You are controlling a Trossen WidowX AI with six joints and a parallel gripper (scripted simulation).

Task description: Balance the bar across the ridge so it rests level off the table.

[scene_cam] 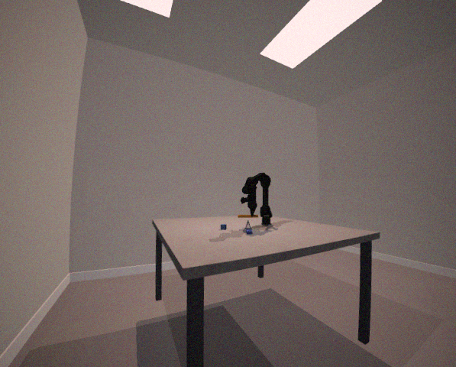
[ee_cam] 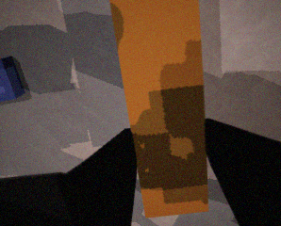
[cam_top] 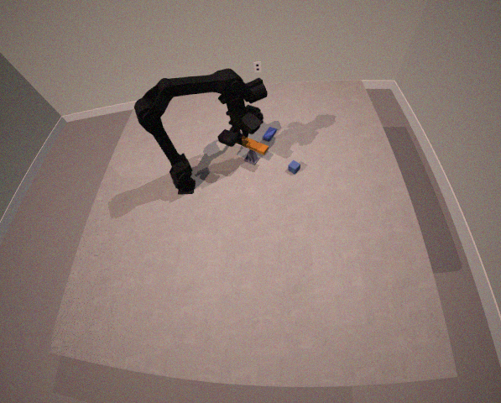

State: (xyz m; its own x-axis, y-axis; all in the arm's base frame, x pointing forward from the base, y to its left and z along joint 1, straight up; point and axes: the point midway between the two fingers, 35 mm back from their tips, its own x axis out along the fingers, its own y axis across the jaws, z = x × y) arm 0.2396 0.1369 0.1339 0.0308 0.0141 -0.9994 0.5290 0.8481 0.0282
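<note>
The orange bar [cam_top: 257,146] [scene_cam: 243,216] [ee_cam: 159,47] is held in the air near one end and looks about level in the exterior view. My gripper [cam_top: 243,137] [scene_cam: 253,215] [ee_cam: 167,132] is shut on it, one black finger on each long side. The ridge [cam_top: 251,157] [scene_cam: 247,226], a small dark triangular prism, stands on the table [cam_top: 250,260] [scene_cam: 204,248]. The bar is above it, and in the exterior view a small gap shows between the bar and the ridge's peak. I cannot make out the ridge in the wrist view.
A flat blue block [cam_top: 269,133] [scene_cam: 248,232] [ee_cam: 0,82] lies close to the ridge. A small blue cube [cam_top: 294,166] [scene_cam: 223,226] stands farther out, away from the arm's base [cam_top: 185,184] [scene_cam: 266,220]. The arm arches over from its base to the bar.
</note>
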